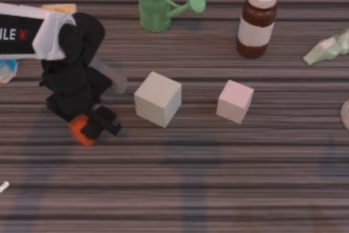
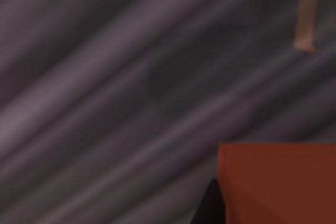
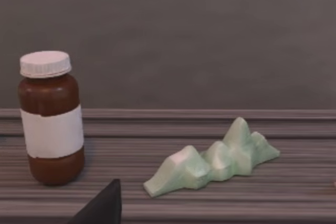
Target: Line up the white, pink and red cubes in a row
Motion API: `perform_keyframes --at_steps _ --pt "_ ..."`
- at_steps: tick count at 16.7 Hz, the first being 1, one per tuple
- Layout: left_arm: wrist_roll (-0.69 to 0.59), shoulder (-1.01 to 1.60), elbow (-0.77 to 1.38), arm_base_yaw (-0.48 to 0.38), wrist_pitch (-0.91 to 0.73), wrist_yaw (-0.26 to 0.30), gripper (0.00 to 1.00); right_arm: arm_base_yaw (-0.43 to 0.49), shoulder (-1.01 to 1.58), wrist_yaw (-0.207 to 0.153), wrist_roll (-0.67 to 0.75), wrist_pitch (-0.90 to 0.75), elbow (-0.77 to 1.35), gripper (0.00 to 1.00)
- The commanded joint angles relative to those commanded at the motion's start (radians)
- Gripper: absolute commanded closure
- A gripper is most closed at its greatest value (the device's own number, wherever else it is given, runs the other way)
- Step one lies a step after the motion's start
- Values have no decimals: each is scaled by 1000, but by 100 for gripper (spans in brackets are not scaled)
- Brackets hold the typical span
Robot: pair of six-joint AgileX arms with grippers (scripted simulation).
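Note:
The off-white cube (image 1: 158, 99) stands near the table's middle, and the pale pink cube (image 1: 235, 101) sits apart to its right at about the same depth. My left gripper (image 1: 90, 126) is to the left of the white cube and a little nearer the front, shut on the small orange-red cube (image 1: 79, 132). In the left wrist view that red cube (image 2: 278, 182) fills the lower corner, with one dark finger (image 2: 210, 211) against its side. Whether the cube touches the table is unclear. My right arm is outside the top view; only one dark fingertip (image 3: 105, 208) shows in the right wrist view.
A green watering can (image 1: 158, 4) and a brown bottle (image 1: 256, 20) with a white cap stand at the back. A pale green jagged object (image 1: 327, 50) lies at the right. Small items sit at the left edge (image 1: 6, 69) and right edge (image 1: 345, 114).

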Motion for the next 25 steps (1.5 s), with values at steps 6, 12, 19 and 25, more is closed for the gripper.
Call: perform_keyframes --at_steps 6,12,19,25 --pt "-3 -71 111 15 -196 -1 100 0 0 0 0 0 0 0" --pt "-1 -99 143 13 -246 -1 100 0 0 0 0 0 0 0" --pt "-225 -9 282 -121 -311 -9 100 0 0 0 0 0 0 0" --pt "-744 131 505 -376 -428 -21 100 0 0 0 0 0 0 0"
